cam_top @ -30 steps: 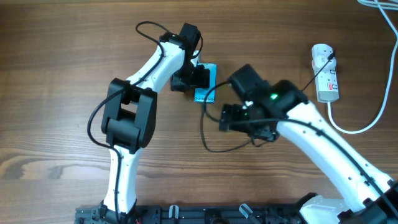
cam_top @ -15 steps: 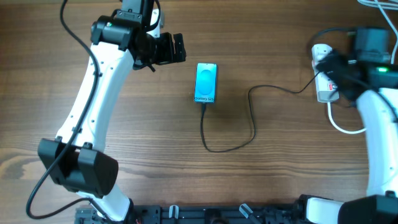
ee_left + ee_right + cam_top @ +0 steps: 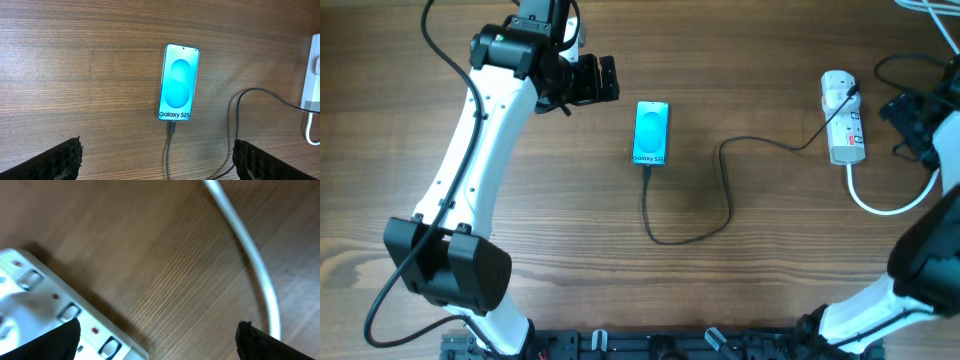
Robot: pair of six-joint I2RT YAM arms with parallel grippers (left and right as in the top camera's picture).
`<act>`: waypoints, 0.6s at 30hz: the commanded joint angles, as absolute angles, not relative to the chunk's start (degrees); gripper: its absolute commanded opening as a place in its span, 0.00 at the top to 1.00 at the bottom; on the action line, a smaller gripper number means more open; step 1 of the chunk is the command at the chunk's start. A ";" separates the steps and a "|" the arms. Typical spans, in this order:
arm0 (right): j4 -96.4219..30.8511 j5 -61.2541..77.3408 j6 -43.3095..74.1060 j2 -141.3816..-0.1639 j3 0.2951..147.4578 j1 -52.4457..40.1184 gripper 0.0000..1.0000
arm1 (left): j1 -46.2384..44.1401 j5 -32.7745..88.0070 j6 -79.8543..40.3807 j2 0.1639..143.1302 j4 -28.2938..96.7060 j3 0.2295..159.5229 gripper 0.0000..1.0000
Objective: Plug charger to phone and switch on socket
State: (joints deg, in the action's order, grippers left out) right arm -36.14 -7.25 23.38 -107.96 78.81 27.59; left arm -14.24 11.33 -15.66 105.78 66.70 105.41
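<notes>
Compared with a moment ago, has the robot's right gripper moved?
Yes: the right gripper has drawn back rightward, away from the short white power strip.

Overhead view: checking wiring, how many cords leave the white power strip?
2: a thin black cable from the white power strip's far end to the turquoise-screened phone, and a thick white cord curving right from its near end.

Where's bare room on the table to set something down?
Bare wood lies between the phone and the socket, above the charger cable. More lies below the cable loop, toward the robot's base. It is crowded round the socket: the white cord and right gripper sit close there.
</notes>
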 commanded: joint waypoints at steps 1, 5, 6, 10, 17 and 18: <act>-33.67 -0.86 19.20 -113.58 79.13 27.51 0.00 | -14.24 10.81 -15.90 106.08 66.67 104.97 0.00; -30.87 3.40 19.07 -116.90 79.13 27.51 0.00 | -14.24 10.81 -15.90 106.08 66.67 104.97 0.00; -30.17 3.97 19.07 -117.32 79.13 27.51 0.00 | -14.24 10.81 -15.90 106.08 66.67 104.97 0.00; -29.10 4.38 19.55 -118.13 79.13 27.51 0.00 | -14.24 10.79 -15.90 106.08 66.67 104.97 0.00; -26.89 6.48 19.59 -119.70 79.11 27.51 0.00 | -14.24 10.81 -15.90 106.08 66.67 104.97 0.00; -26.61 6.48 19.59 -119.70 79.11 27.51 0.00 | -14.24 10.79 -15.90 106.08 66.67 104.97 0.00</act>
State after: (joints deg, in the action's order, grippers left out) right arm -27.29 4.99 20.23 -118.17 78.81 27.59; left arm -14.24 11.33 -15.66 105.78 66.67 105.38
